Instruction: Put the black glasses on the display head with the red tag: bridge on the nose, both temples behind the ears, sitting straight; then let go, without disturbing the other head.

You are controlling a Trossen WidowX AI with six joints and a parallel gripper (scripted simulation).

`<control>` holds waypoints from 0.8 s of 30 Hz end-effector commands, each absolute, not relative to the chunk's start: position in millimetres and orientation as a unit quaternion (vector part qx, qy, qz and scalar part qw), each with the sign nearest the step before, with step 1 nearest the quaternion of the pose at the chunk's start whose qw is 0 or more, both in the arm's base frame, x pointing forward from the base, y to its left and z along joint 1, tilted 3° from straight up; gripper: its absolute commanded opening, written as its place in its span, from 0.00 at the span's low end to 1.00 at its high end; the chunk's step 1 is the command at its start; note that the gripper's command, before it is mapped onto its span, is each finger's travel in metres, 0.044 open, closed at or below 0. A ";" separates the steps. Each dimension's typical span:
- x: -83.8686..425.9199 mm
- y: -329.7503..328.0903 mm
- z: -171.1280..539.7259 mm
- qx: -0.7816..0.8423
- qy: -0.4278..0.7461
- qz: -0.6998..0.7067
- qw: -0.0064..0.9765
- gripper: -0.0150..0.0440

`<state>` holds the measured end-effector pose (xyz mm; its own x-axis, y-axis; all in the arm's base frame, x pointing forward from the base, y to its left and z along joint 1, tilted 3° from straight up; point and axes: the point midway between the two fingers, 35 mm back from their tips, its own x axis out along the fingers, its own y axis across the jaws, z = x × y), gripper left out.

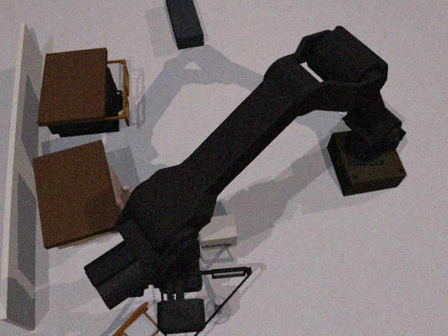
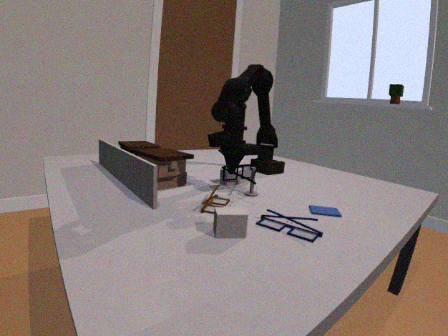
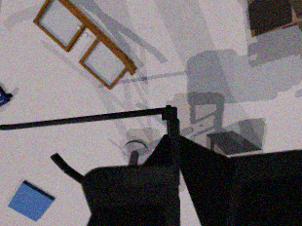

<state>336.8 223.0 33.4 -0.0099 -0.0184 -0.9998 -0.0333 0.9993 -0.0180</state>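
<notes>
My gripper (image 2: pixel 231 170) (image 3: pixel 169 138) is shut on the black glasses (image 1: pixel 224 270) (image 2: pixel 246 176) (image 3: pixel 97 118) at their front frame. They hang above the table with temples unfolded, near the thin post, clear of both heads. A skin-toned head (image 1: pixel 119 186) (image 2: pixel 169 173) is under a brown board (image 1: pixel 76 195), its nose sticking out; the arm covers part of it in the top view. A black head (image 1: pixel 114 94) under another brown board (image 1: pixel 74 86) wears orange-brown glasses (image 1: pixel 126 83). I cannot make out the red tag.
A grey wall (image 1: pixel 11 162) (image 2: pixel 126 173) stands behind the heads. A post (image 2: pixel 252 184) (image 3: pixel 135 156), grey blocks (image 1: pixel 218 233) (image 2: pixel 230 226), orange glasses (image 2: pixel 213 199) (image 3: pixel 90 33), blue glasses (image 2: pixel 271 224), a blue pad (image 2: pixel 325 210) (image 3: pixel 30 200) and a black box (image 1: pixel 184 23) are around.
</notes>
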 end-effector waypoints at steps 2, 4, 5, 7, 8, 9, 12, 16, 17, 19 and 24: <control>341.9 217.6 33.7 -0.018 0.710 0.005 0.704 0.25; 343.2 216.3 33.7 -0.018 0.710 0.005 0.704 0.25; 343.9 215.6 33.7 -0.018 0.710 0.005 0.704 0.25; 345.4 214.3 33.7 -0.018 0.710 0.005 0.704 0.25; 346.1 213.7 33.8 -0.018 0.710 0.005 0.704 0.25; 346.8 213.1 33.8 -0.018 0.710 0.005 0.704 0.25; 349.0 211.4 33.8 -0.018 0.710 0.005 0.704 0.25; 351.9 209.3 33.9 -0.018 0.710 0.005 0.704 0.25; 352.6 208.8 33.9 -0.018 0.710 0.005 0.704 0.25; 354.1 207.9 33.9 -0.018 0.710 0.005 0.704 0.25; 357.4 206.0 33.9 -0.018 0.710 0.005 0.704 0.25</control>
<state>352.3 208.6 32.3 -0.0134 -0.0194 -0.9997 -0.0332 0.9993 -0.0189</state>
